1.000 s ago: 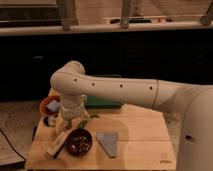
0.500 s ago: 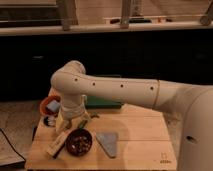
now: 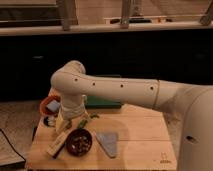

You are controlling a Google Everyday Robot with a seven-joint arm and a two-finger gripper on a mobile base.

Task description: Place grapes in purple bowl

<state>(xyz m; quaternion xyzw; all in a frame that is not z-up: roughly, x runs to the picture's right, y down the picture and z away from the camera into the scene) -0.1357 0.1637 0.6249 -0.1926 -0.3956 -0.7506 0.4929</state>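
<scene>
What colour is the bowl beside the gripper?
Dark purple-maroon bowl, clearest in the camera view; the gripper hangs just behind it.

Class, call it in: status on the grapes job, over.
Gripper open, well up, just behind purple bowl, nothing held. Grapes look to sit inside bowl. Grey cloth right of bowl, clear of path.

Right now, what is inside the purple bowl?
Small pale pieces, apparently the grapes, lie inside the purple bowl. The gripper, jaws open, hangs beside its rim. What lies under the grapes is covered.
</scene>
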